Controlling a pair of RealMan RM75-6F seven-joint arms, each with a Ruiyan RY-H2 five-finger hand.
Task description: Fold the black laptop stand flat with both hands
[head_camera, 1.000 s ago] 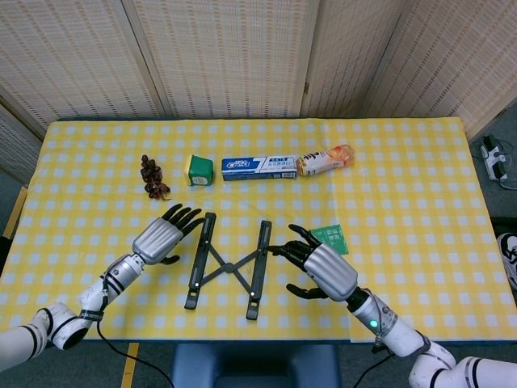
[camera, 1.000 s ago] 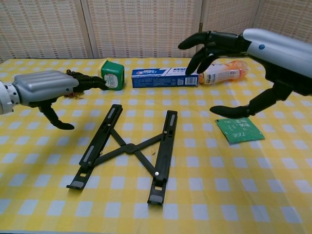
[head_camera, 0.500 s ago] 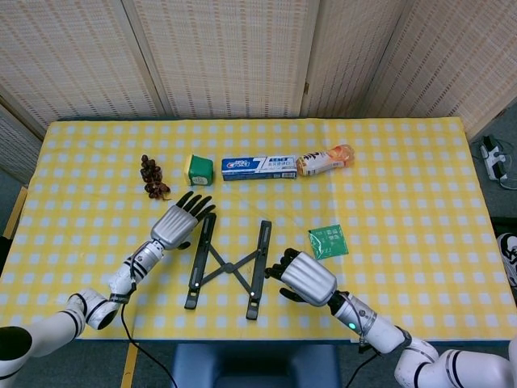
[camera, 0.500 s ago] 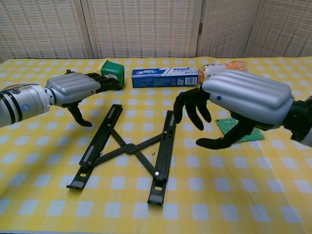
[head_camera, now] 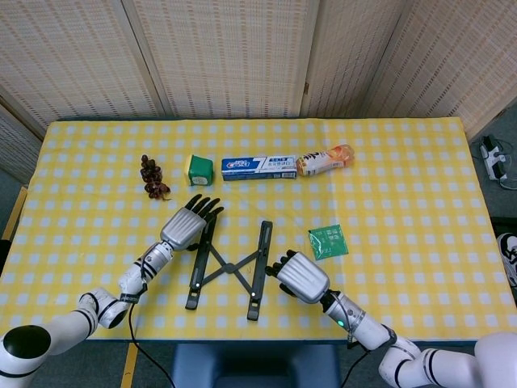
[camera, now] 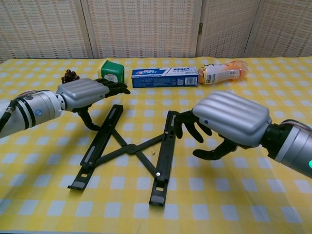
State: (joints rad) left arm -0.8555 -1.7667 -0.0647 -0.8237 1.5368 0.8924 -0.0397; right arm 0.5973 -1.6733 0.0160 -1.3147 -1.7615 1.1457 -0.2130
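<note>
Closed in on the black laptop stand (head_camera: pixel 228 267) from both sides since a moment ago: left hand (head_camera: pixel 184 226) now over its left rail, right hand (head_camera: pixel 300 276) just beside its right rail, both with fingers loose and holding nothing. Folding not yet begun. Lies mid-bench, nearer the front edge than the toothpaste box (head_camera: pixel 259 167), rails splayed, cross-links forming an X.

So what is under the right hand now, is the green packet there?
In the chest view the right hand covers that spot. The head view shows only yellow checked tablecloth beneath it; the green packet lies clear behind it, and the laptop stand beside its fingers.
</note>
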